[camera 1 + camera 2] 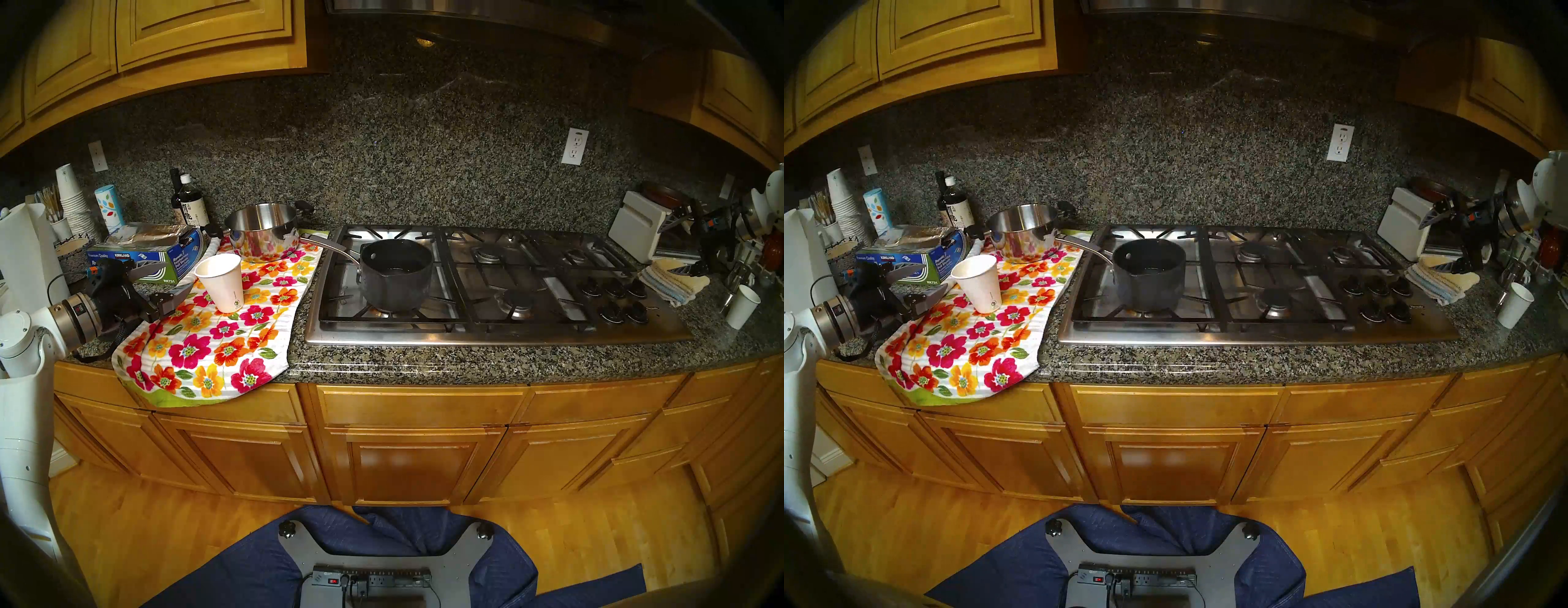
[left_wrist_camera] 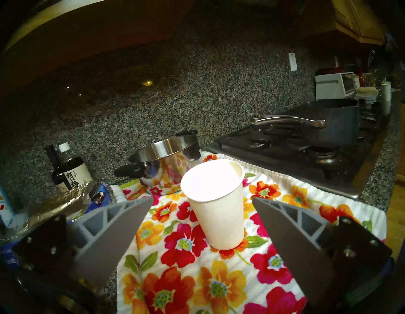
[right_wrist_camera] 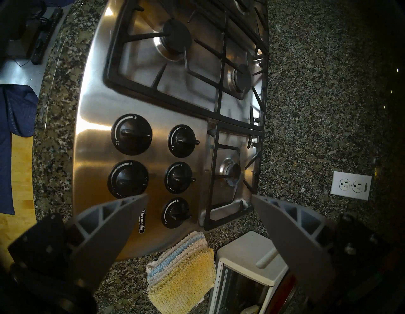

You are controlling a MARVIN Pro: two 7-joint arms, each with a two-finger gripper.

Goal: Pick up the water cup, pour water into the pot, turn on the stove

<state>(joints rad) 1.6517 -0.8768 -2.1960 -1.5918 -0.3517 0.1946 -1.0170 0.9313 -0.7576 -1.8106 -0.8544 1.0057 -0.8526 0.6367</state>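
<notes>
Cup position first: your tapered white paper water cup [image 1: 221,282] with the small green mark stands upright on the flowered cloth [image 1: 212,339], left of the wide stainless-steel gas stove [image 1: 488,331]. Your left gripper [image 2: 202,202] sits just beside the cup, its 2 grey fingers [image 2: 114,228] spread wide on either side, not touching it. The small dark grey saucepan pot [image 1: 396,274] rests on the front-left grate, long metal handle aimed toward the shiny steel 2-handled pot [image 1: 263,231]. Your right gripper [image 3: 199,197] hangs to the right of the 5 black round knobs [image 3: 131,134], fingers apart, holding nothing. A folded yellow towel [image 3: 182,274] lies beside the stove.
</notes>
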